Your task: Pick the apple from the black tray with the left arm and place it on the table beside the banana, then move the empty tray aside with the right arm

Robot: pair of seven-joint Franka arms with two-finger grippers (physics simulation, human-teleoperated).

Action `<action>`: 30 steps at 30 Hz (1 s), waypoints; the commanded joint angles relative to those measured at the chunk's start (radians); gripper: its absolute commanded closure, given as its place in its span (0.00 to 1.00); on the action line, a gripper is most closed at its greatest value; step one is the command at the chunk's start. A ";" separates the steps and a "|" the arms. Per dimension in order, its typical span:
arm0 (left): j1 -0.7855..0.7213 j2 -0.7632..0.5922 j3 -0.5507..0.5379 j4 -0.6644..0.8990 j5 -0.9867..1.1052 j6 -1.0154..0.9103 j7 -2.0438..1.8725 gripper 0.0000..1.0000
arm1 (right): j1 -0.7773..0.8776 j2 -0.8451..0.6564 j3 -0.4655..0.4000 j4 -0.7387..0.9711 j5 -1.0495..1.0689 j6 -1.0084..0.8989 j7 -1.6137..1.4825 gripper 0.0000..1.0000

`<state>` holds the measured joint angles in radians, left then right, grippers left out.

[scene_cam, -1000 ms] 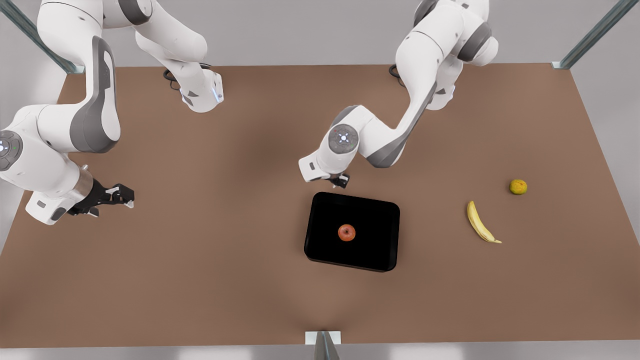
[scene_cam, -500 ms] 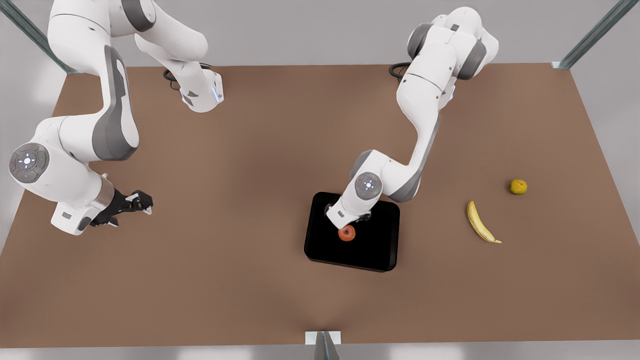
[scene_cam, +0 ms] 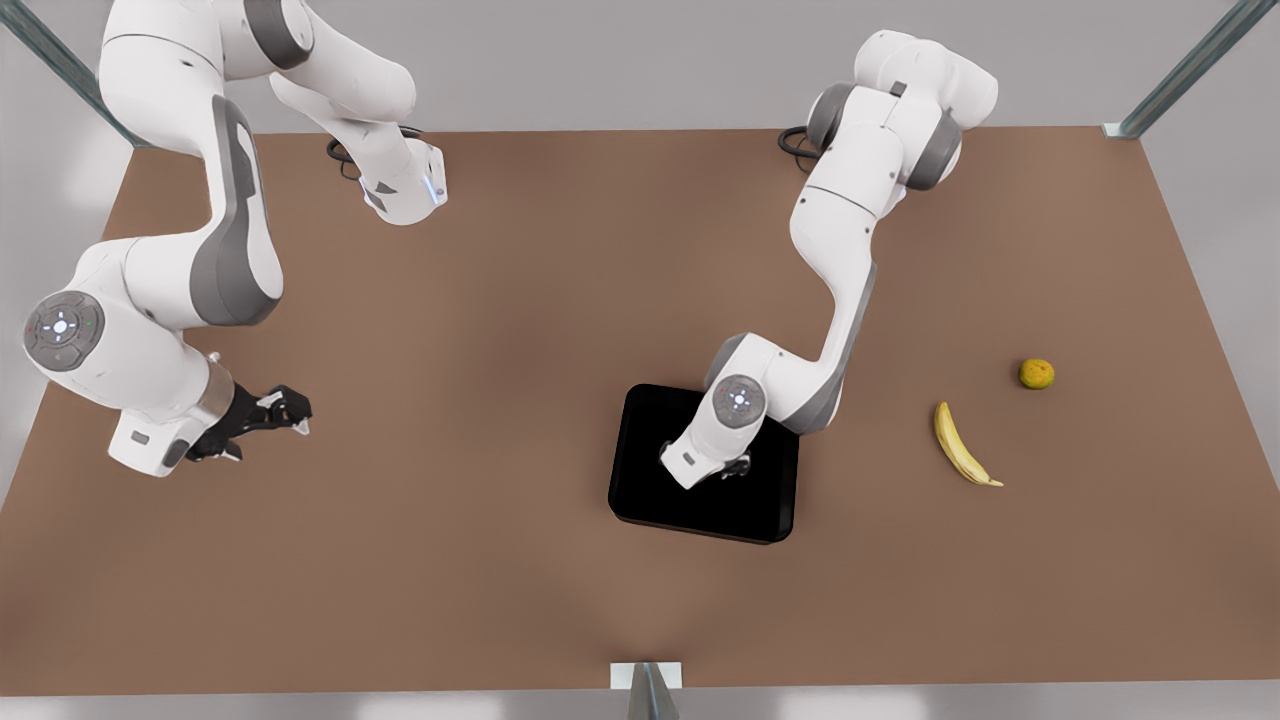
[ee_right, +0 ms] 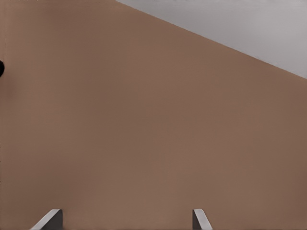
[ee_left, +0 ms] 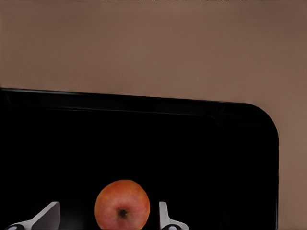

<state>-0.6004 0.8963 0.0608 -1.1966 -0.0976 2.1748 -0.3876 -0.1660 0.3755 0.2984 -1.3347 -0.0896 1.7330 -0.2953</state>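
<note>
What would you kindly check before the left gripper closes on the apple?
1. Apple sits between the left gripper fingers: ok.
2. Fingers open, gaps either side: ok.
3. Gripper low enough to grasp: cannot tell.
4. Apple inside the tray: ok.
5. Bare table beside the banana for placing; orange fruit sits farther off: ok.
6. Right gripper waits open, away from the tray: ok.

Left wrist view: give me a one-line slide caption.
Left end effector open, fingers either side of the apple in the black tray on the table.
</note>
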 commanded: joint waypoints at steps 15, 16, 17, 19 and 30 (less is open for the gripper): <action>-0.029 0.026 -0.004 -0.014 0.049 -0.010 0.029 0.00 | 0.226 0.138 0.031 0.060 0.093 0.140 -0.010 0.00; -0.029 0.026 -0.004 -0.020 0.056 -0.010 0.030 0.00 | 0.206 0.158 0.030 0.065 0.108 0.145 -0.021 0.00; -0.029 0.026 -0.004 -0.023 0.061 -0.012 0.030 0.00 | 0.204 0.169 0.030 0.063 0.108 0.148 -0.008 0.00; -0.030 0.026 -0.006 -0.038 0.062 -0.012 0.030 0.00 | 0.227 0.187 0.036 0.063 0.100 0.157 0.015 0.00; -0.044 0.046 -0.007 -0.046 0.061 0.000 0.026 0.00 | 0.232 0.184 0.041 0.042 0.111 0.129 -0.004 0.00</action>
<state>-0.6429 0.9412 0.0542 -1.2435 -0.0379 2.1688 -0.3616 0.0662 0.5617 0.3387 -1.2934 0.0174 1.8728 -0.2841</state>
